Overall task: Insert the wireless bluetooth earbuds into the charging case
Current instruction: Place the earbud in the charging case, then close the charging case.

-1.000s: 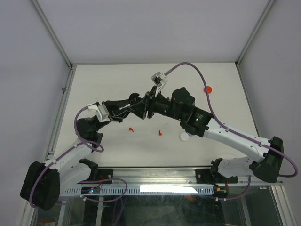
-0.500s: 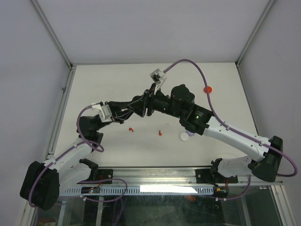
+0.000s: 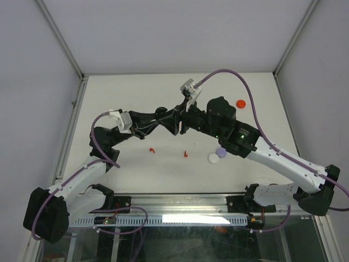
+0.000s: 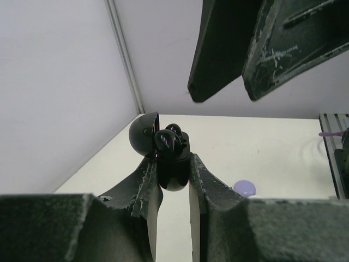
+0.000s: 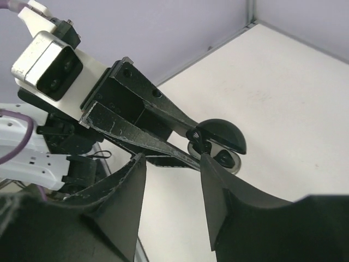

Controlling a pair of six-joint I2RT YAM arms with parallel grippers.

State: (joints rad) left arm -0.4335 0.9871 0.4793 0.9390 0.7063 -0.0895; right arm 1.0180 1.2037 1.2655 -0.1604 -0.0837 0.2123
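Lid open, charging case (image 4: 173, 173) sits pinched between left fingers (image 4: 143, 188), mouth facing spread right fingers (image 5: 124, 204); only wrist views show us black earbuds (image 4: 167, 141) inside.

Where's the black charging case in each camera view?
Left wrist: black charging case at centre, lid open, in left gripper.
Right wrist: case right of centre.
Top external: rounded black lid visible against the white table, just above where the grippers meet.
Shared landmark: the left gripper clamping it.
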